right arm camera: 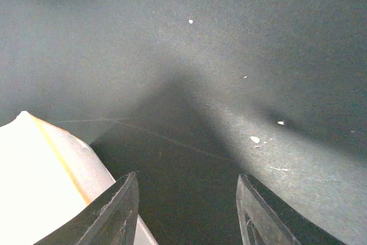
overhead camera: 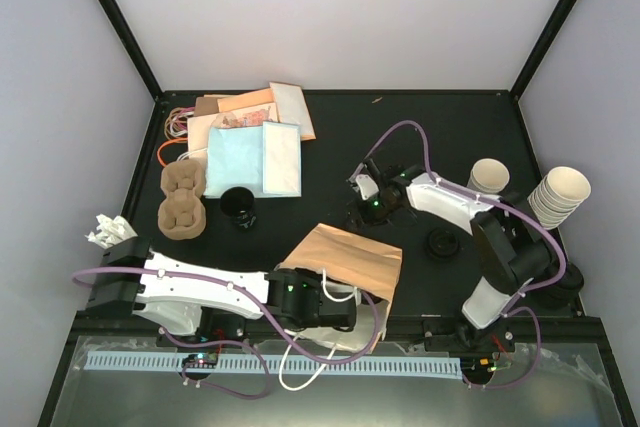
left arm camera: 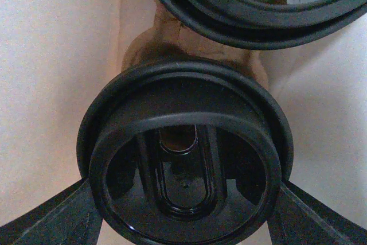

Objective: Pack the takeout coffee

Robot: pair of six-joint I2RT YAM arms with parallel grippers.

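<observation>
— Left claw (left arm camera: 183, 213)?
— I have it clamped on the coffee cup (left arm camera: 183, 159), inside the bag (overhead camera: 352, 252). The lid faces my wrist camera, and the long axis points deeper in.
— Right claw (right arm camera: 186, 210)?
— Spread, holding nothing, well apart over the table (right arm camera: 229, 55).

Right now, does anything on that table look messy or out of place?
A crumpled white wad lies at the left of the table, and the papers at the back sit in a skewed, fanned pile. A black lid lies loose right of the brown bag, on no cup. Nothing looks spilled.
</observation>
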